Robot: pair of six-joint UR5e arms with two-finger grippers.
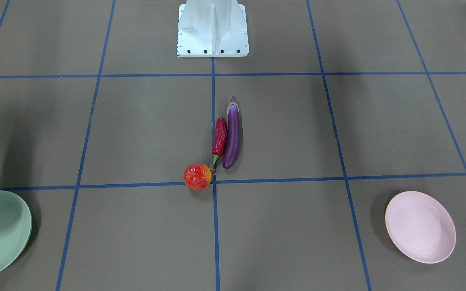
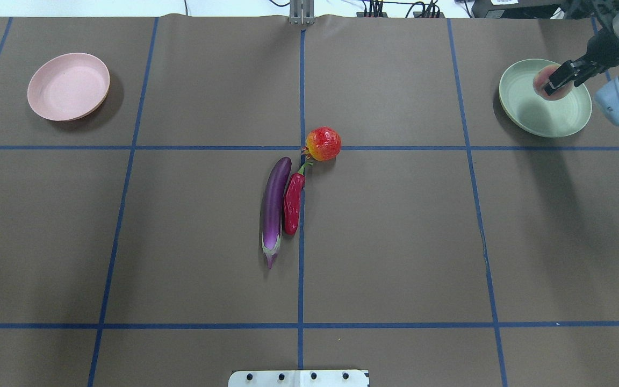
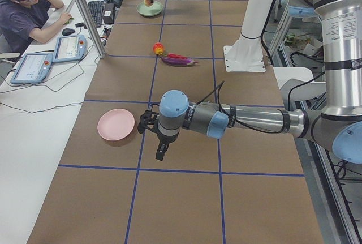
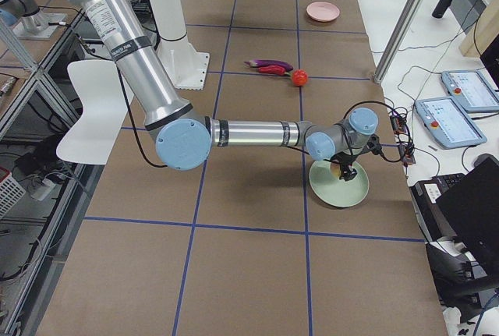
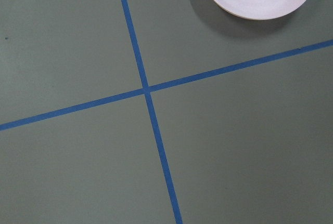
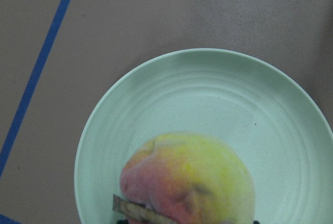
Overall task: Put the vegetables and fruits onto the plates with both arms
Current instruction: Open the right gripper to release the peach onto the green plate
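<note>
My right gripper (image 2: 552,84) is opening around the yellow-pink peach (image 6: 188,182) just over the mint green plate (image 2: 548,115), at the far right in the overhead view. The purple eggplant (image 2: 274,207) and red chili pepper (image 2: 293,201) lie side by side at the table's middle. The red-orange speckled fruit (image 2: 323,143) sits at the chili's stem end. The pink plate (image 2: 67,86) is empty at the far left. My left gripper (image 3: 160,153) shows only in the exterior left view, hovering beside the pink plate; I cannot tell whether it is open or shut.
The white base block (image 1: 212,28) stands at the robot's side of the table. Blue tape lines grid the brown table. An operator (image 3: 22,12) sits at a side table with tablets (image 3: 51,57) behind an aluminium post.
</note>
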